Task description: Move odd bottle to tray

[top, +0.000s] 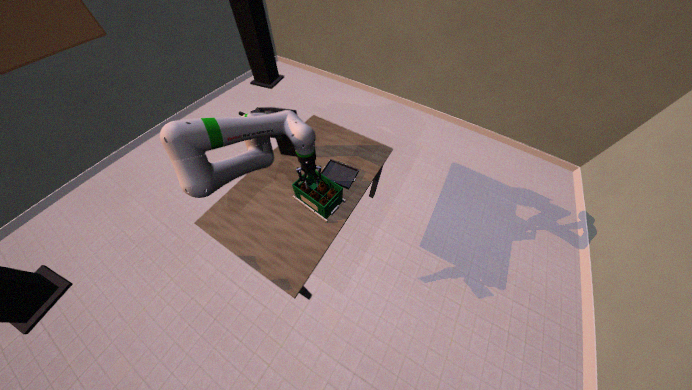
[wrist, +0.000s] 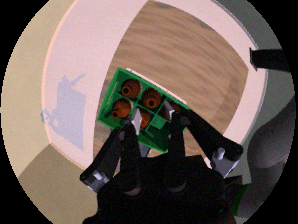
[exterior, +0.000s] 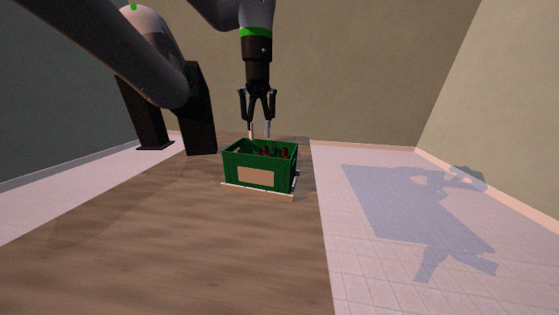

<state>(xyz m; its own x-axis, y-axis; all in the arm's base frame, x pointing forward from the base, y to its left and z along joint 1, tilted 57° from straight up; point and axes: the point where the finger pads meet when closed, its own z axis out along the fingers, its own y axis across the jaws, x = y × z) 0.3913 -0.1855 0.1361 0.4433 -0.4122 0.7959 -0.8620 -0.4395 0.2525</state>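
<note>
A green crate (exterior: 259, 168) with a tan label stands on the wooden table near its right edge. Brown bottles (exterior: 265, 150) stand inside it, only their necks showing above the rim. The wrist view shows the crate (wrist: 140, 113) from above with three bottle tops clearly visible and the rest partly or fully hidden behind the fingers. My gripper (exterior: 258, 133) hangs straight down just above the crate's far side. Its fingers are partly open with nothing between them. The dark tray (top: 340, 173) lies flat on the table just beyond the crate.
The crate sits on a thin pale base plate (exterior: 257, 191). The arm's black pedestal (exterior: 194, 109) stands behind the crate to the left. The table edge (exterior: 319, 210) runs close along the crate's right side.
</note>
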